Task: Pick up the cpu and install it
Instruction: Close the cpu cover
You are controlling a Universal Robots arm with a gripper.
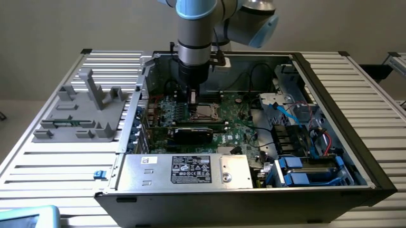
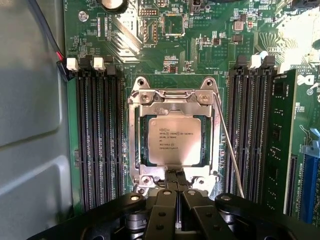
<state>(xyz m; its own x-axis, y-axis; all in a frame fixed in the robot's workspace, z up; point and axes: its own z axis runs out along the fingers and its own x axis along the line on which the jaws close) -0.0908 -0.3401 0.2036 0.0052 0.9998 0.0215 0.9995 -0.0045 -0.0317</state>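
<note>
The cpu (image 2: 174,141), a small square chip with a silvery-beige printed top, lies flat inside the socket's metal frame (image 2: 135,140) on the green motherboard (image 2: 200,45). My gripper (image 2: 176,197) is shut, its two dark fingers (image 2: 162,210) pressed together just off the socket's near edge, with nothing between them. In the exterior view the arm reaches down into the open computer case, the gripper (image 1: 192,99) hanging just above the socket and the cpu (image 1: 204,111).
Black memory slots (image 2: 97,140) flank the socket on both sides, and a thin metal lever (image 2: 230,150) runs along the frame. A grey plastic tray with posts (image 1: 82,114) stands at the exterior view's left. The power supply (image 1: 184,168) and blue drive bays (image 1: 304,171) occupy the case's front.
</note>
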